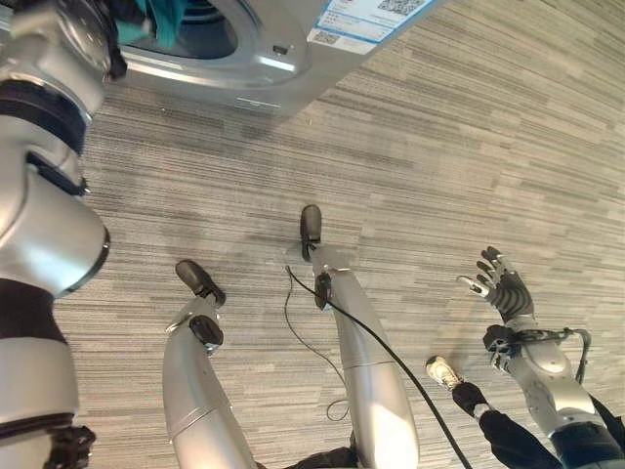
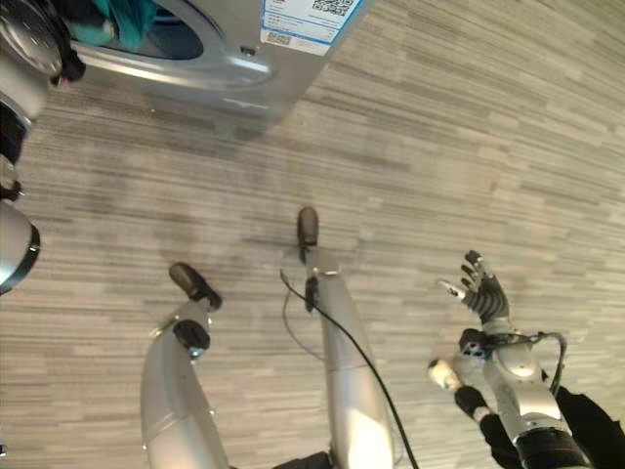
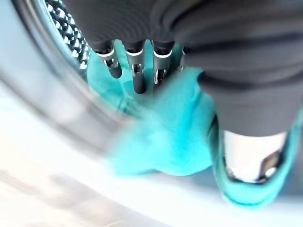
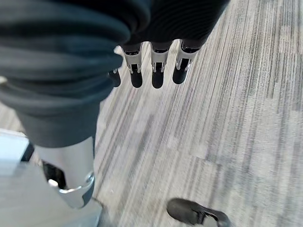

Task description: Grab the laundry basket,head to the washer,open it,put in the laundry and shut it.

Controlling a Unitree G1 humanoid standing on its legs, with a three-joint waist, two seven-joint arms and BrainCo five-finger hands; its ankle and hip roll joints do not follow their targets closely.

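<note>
The silver washer (image 1: pixel 264 68) stands at the upper left with its round opening uncovered. A teal cloth (image 1: pixel 166 24) sits in that opening, and my left arm reaches up to it. In the left wrist view my left hand (image 3: pixel 138 80) is at the mouth of the perforated drum (image 3: pixel 66 28). Its fingers are relaxed and spread from the thumb, and the teal cloth (image 3: pixel 175 127) lies under them and drapes round the thumb. My right hand (image 1: pixel 505 286) hangs open above the carpet at the lower right, fingers straight (image 4: pixel 158 71), holding nothing.
Grey striped carpet (image 1: pixel 469 156) stretches to the right of the washer. A white and blue label (image 1: pixel 366 20) is stuck on the washer's front by the opening.
</note>
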